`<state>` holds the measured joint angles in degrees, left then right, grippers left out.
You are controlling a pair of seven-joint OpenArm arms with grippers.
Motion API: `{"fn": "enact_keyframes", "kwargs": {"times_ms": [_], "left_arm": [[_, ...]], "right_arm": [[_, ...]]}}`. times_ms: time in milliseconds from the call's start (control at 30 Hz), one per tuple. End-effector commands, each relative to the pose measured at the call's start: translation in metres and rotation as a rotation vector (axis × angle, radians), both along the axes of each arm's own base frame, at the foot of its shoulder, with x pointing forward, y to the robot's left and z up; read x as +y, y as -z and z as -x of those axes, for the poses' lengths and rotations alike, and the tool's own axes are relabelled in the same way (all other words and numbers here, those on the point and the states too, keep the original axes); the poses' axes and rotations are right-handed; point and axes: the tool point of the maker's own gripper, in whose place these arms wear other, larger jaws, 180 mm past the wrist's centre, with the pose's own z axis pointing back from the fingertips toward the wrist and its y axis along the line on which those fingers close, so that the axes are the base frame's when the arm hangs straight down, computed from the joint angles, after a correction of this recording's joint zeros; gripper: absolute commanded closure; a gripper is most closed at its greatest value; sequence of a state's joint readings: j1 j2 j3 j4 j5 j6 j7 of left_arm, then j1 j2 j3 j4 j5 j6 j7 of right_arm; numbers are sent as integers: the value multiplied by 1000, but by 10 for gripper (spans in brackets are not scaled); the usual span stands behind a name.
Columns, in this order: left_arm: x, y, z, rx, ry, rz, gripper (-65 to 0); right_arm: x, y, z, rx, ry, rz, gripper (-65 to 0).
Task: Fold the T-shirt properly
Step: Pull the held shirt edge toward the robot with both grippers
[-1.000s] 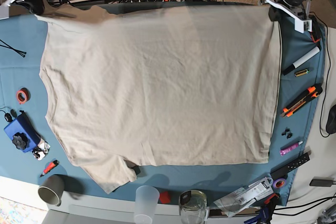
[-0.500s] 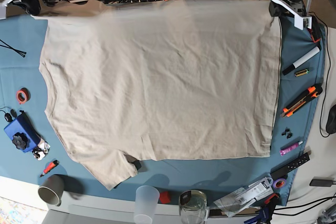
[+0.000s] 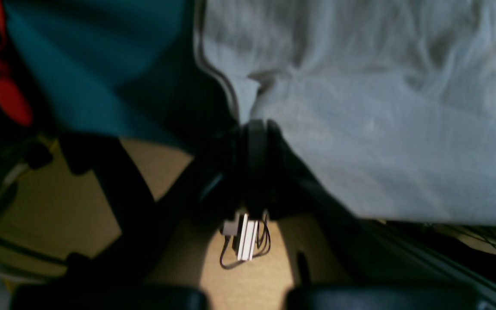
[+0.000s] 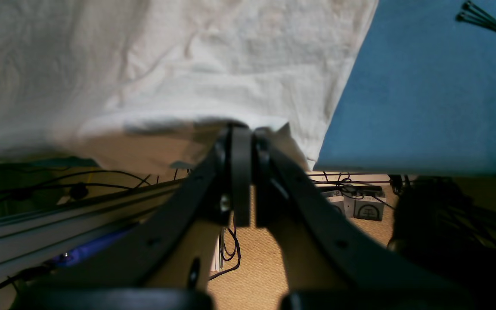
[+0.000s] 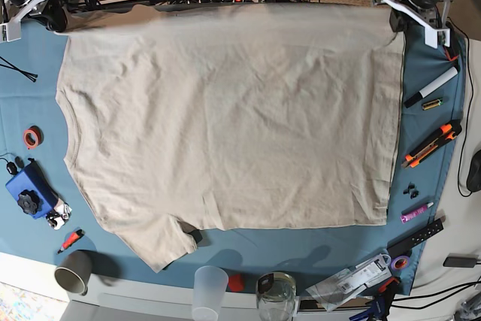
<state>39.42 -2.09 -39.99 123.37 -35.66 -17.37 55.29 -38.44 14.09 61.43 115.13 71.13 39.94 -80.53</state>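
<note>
Across the teal-blue tablecloth (image 5: 30,95) lies the T-shirt (image 5: 233,118), spread flat and lightly wrinkled, covering most of the table, with one short sleeve (image 5: 154,242) pointing toward the near edge and its far edge held up in the air between the two grippers. At the two far corners the arms hold it — the right gripper (image 4: 243,129) has its black jaws pressed together on the cloth's edge beside the bare tablecloth, and the left gripper (image 3: 254,125) is likewise clamped on a pinch of fabric at the hem corner, though that view is blurred. Along the base view's right side sit a black-and-white marker (image 5: 432,86), an orange utility knife (image 5: 432,144) and a pink pen (image 5: 415,213). On the opposite side rest a blue box (image 5: 28,189) and a red tape ring (image 5: 31,137); near the front edge stand a grey paper cup (image 5: 74,271), a clear plastic cup (image 5: 210,289) and a glass jar (image 5: 276,295).
</note>
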Motion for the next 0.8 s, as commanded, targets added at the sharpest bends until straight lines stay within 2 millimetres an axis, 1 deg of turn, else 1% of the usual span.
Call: {"fn": "enact_keyframes", "kwargs": {"times_ms": [0,200,300,467,533,667,767], "left_arm": [[4,-7,-3,-22,-2,-16,0],[3,-8,-4,-31,-3,-15,0],[3,-8,-4,-31,-3,-15,0],[3,-9,-8,-43,-3,-14,0],[3,-10,-10,-49,-3,-15,0],[3,-13,-15,-80,-6,-16,0],[-5,-11,-22,-86,21,-23,0]], "right_arm": [[-1,-8,-5,-29,-12,17,0],[-4,-8,-5,-27,-4,28,0],[-4,-5,-8,-23,-8,40,0],[11,11,-22,-5,-61,40,0],[14,14,-29,-13,-73,52,0],[14,15,-38,-27,-76,75,0],[11,13,-44,-41,-73,92,0]]}}
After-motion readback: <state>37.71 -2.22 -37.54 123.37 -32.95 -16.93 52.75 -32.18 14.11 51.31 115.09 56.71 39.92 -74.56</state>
